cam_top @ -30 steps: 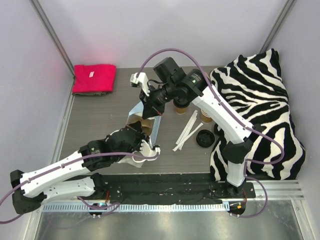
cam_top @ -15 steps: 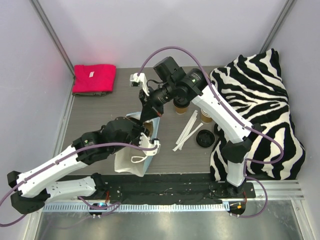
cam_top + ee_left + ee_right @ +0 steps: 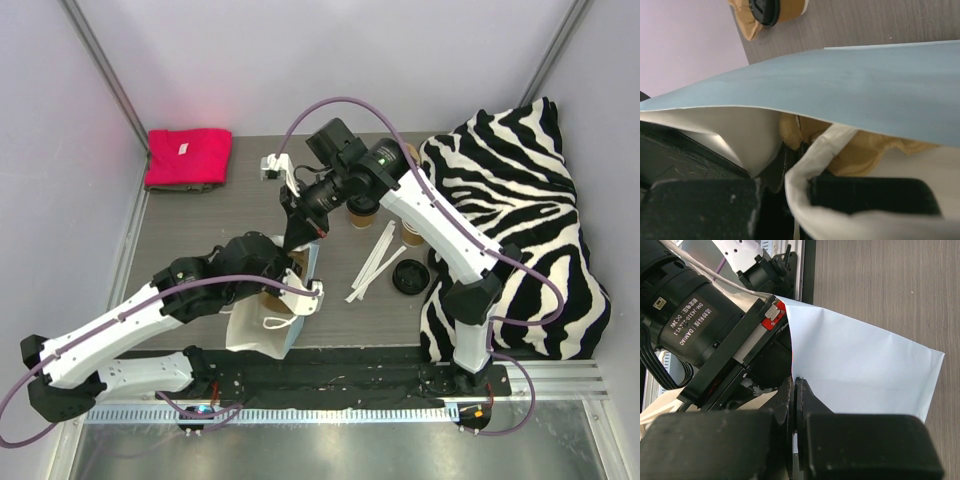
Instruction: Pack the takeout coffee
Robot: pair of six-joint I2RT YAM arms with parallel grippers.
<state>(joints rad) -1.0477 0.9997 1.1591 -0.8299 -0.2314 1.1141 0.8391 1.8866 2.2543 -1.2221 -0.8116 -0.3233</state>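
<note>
From above, the blue bag sits low in the middle. The right tool pinches its top edge. A coffee cup stands on the counter right of it.

Left wrist: the left tool pinches the bag's white handle; the cup is top left.

Right wrist: closed black fingers squeeze the bag.

overhead view; both wrists near bag

You can see that the left gripper has kept hold of the light blue paper bag, while the right gripper still pinches the bag's 12 o'clock edge.
</note>
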